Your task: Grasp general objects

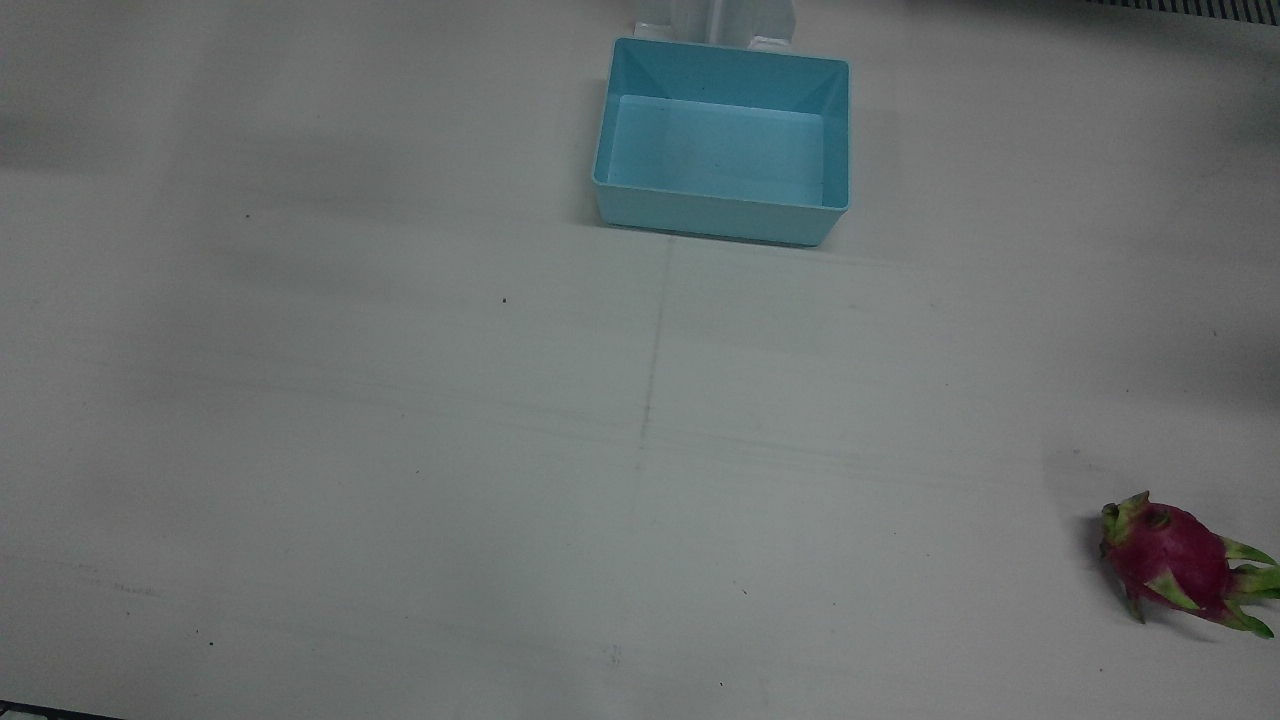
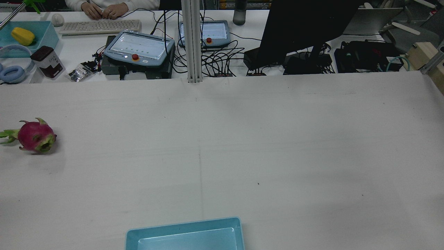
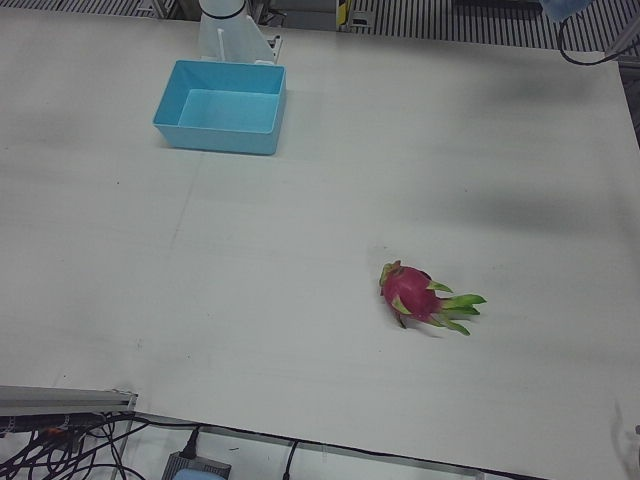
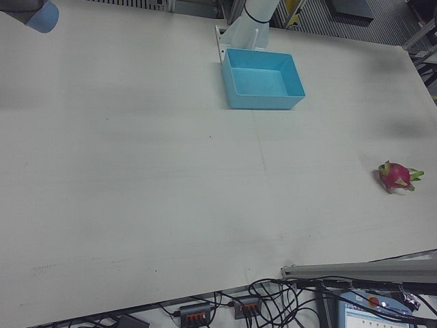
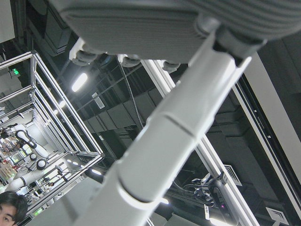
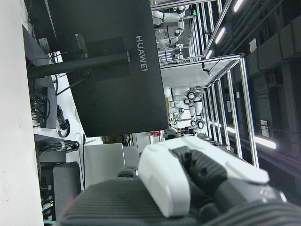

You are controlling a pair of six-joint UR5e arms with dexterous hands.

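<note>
- The dragon fruit (image 1: 1180,565) is lying on its side on the white bench (image 1: 400,420) — far out on the robot's left half, well apart from the empty blue bin (image 1: 722,140).
- Nothing is being held by the left robot hand (image 5: 160,141) or the right robot hand (image 6: 188,179) — finger spread cannot be told.

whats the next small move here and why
Probably bring the left hand down over the dragon fruit. The fruit lies alone on the table on the robot's left side, far from the empty blue bin, and neither hand is over the table yet.
</note>
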